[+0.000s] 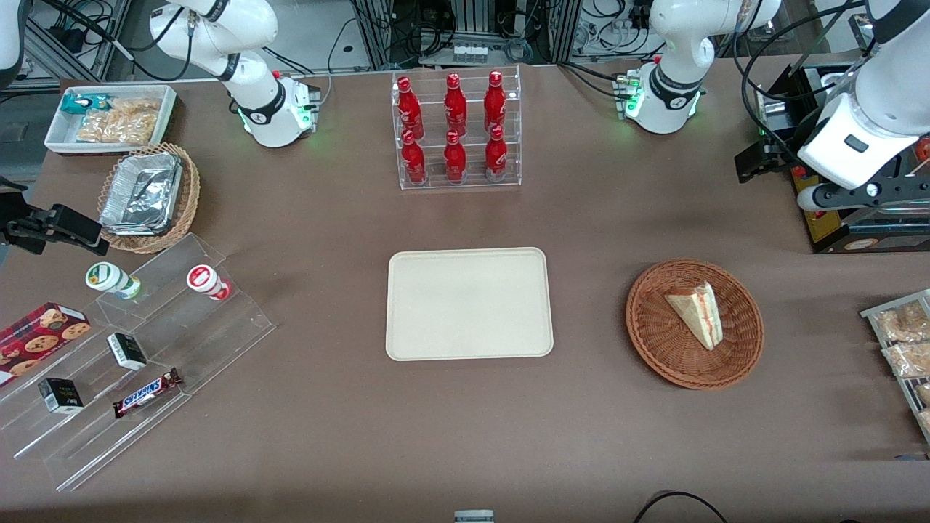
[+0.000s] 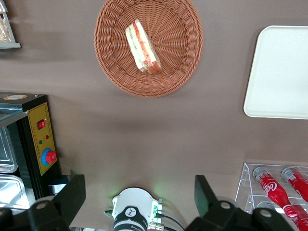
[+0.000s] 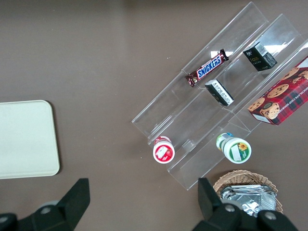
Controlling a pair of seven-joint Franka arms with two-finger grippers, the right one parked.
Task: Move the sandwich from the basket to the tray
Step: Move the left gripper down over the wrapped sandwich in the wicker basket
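Inside the basket, toward the working arm's end of the desk, your sandwich stood on edge, a pale bread wedge whose cut edge showed red and green filling. Standing so, it offered its faces to a grasp from above. Your empty tray sat mid-desk beside the basket, ready to receive it. Your gripper hung well above the desk's edge farthest from the front camera, jaws spread wide and holding nothing.

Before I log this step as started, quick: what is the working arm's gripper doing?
Gripper: open, holding nothing, raised above bare table, farther from the front camera than the basket, where the sandwich lies.
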